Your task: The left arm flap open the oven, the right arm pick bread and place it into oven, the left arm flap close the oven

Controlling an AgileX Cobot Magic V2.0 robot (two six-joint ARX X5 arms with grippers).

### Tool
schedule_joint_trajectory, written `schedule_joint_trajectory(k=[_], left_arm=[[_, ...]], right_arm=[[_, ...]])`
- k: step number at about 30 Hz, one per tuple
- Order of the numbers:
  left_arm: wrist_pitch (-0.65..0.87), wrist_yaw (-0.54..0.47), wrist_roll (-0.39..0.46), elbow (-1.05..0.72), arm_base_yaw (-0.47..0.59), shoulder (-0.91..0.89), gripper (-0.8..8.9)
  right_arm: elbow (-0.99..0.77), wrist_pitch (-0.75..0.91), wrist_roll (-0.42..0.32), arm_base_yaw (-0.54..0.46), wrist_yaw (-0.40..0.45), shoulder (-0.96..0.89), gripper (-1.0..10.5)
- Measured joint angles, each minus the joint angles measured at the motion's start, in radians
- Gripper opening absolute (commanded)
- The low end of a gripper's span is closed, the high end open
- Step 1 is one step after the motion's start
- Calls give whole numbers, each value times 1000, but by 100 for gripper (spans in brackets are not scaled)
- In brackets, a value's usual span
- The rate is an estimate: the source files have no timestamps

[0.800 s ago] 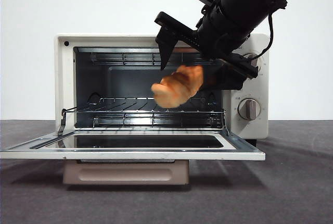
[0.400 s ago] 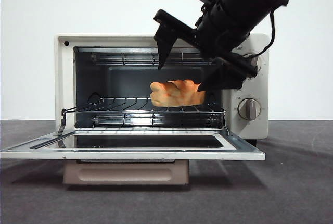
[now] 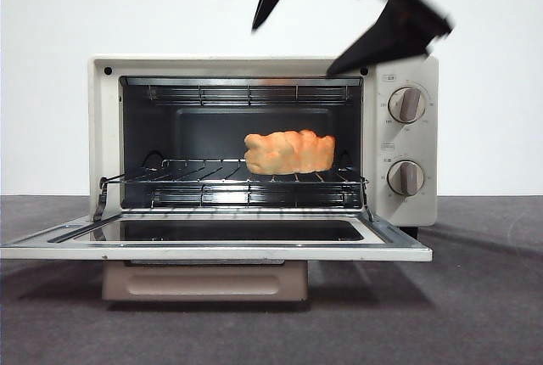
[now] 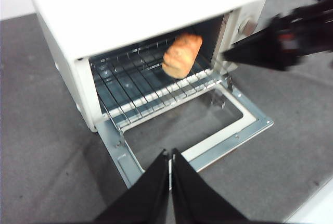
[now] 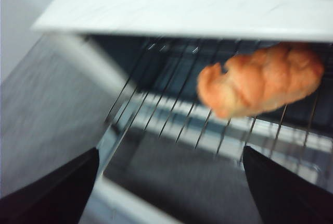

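Right gripper (image 3: 339,21) risen clear of oven (image 3: 263,140) since half second ago, now above its top right corner, jaws spread wide, empty. Bread (image 3: 289,152) lies on wire rack (image 3: 229,180), right half, door (image 3: 216,242) flapped down. Left gripper (image 4: 170,156) hovers before door's front edge, jaws pressed together, holding nothing.
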Motion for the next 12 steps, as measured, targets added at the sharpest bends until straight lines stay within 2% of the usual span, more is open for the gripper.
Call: schedule_joint_trajectory(k=[5,12], left_arm=[[24,44,-1,-22,5,75,10],[88,237,-1,-25,91,217,10]], right_arm=[[0,-231,-103,2,-30,-188,441],[0,-466,-182,2,-29,-446,441]])
